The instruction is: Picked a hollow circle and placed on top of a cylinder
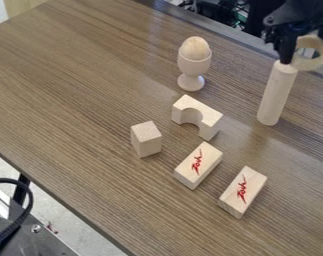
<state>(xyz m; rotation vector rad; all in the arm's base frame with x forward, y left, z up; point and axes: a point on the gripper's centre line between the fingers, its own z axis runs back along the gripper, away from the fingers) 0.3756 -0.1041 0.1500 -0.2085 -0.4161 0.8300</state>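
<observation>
The jaws of the gripper are narrow, apparently clamped on one side of the hollow circle. The hollow circle is at the top of the upright cylinder, its bulk offset toward the right edge of the view. Contact with the cylinder cannot be confirmed. Centre the ring's weight over the cylinder's axis, lower gently, and release only when it balances. Avoid side load; the tall cylinder could topple.
</observation>
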